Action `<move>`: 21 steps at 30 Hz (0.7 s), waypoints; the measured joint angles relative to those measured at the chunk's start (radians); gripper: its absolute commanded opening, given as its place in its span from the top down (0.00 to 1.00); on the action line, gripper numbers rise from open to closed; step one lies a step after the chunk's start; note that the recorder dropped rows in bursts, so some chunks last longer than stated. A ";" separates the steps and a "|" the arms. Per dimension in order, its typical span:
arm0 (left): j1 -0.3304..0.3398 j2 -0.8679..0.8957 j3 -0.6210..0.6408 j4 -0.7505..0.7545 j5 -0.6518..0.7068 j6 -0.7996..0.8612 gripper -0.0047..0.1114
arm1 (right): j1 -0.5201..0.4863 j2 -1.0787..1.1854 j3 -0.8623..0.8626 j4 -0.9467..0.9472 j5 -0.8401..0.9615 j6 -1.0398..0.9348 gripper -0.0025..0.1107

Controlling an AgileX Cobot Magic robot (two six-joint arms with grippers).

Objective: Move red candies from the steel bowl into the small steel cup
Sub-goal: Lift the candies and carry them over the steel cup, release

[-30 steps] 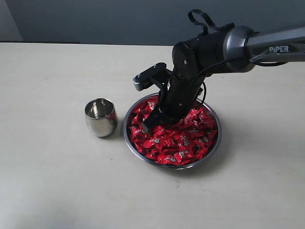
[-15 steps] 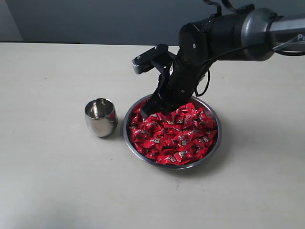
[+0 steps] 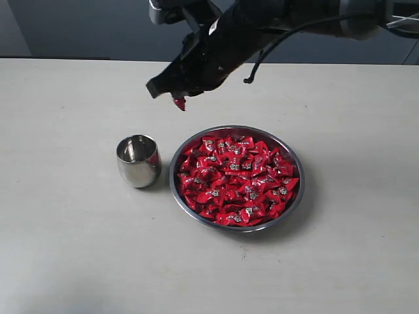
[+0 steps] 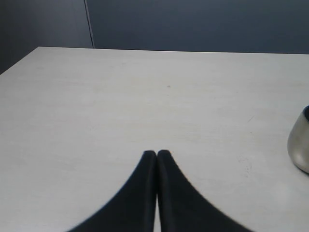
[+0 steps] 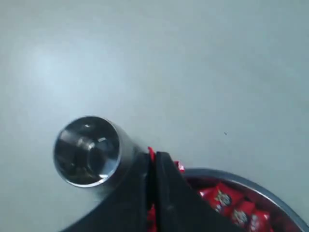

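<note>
Right gripper [image 3: 175, 98], clamped on one red candy [image 3: 179, 103], hangs above worktop [image 3: 65, 248], between steel bowl [image 3: 302, 180] and small steel cup [image 3: 139, 161]. No red visible in cup; red candies [image 3: 237, 178] fill bowl. Left gripper [image 4: 157, 154] pinched shut, empty.

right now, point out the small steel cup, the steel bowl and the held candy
small steel cup [image 3: 139, 169]: exterior view, outer wall
steel bowl [image 3: 242, 228]: exterior view, near rim
held candy [image 3: 179, 102]: exterior view, hanging wrapper

Left wrist view crops the small steel cup [image 4: 300, 145].
</note>
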 measured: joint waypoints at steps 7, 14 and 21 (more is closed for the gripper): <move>0.000 0.000 0.000 0.000 0.000 0.000 0.96 | 0.010 0.093 -0.095 0.233 0.046 -0.170 0.98; 0.000 0.000 0.000 0.000 0.000 0.000 0.96 | 0.063 0.170 -0.149 0.252 0.060 -0.191 0.98; 0.000 0.000 0.000 0.000 0.000 0.000 0.96 | 0.072 0.208 -0.155 0.241 0.085 -0.195 0.98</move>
